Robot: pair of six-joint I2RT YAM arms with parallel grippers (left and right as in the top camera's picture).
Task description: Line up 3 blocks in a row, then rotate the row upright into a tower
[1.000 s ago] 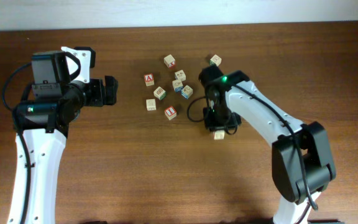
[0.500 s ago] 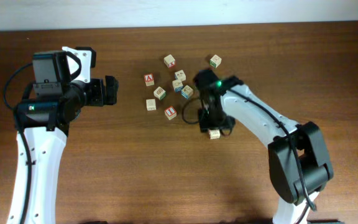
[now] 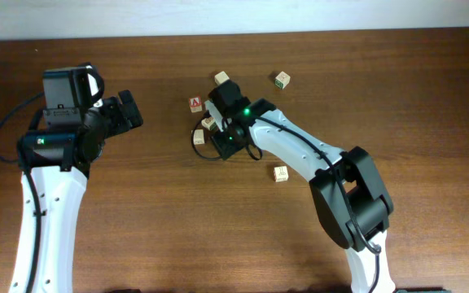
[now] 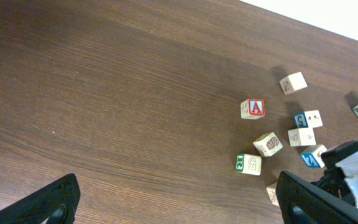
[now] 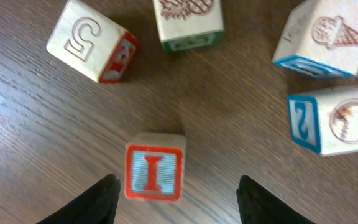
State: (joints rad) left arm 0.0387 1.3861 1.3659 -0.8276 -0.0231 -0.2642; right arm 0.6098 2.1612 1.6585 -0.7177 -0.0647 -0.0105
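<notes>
I am hovering my right gripper (image 5: 178, 200), jaws wide and empty, over the red-framed I block (image 5: 154, 173), which is lying on the table nearer one finger (image 5: 98, 205). If I close off-centre like this, I am risking that finger striking first and skidding the block toward the other finger.

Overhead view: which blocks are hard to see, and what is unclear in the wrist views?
Overhead: the right arm covers part of the block cluster; prints too small to read.
Left wrist: a finger of the left claw partly hides one block.
Right wrist: the top edge cuts the pineapple block.
</notes>
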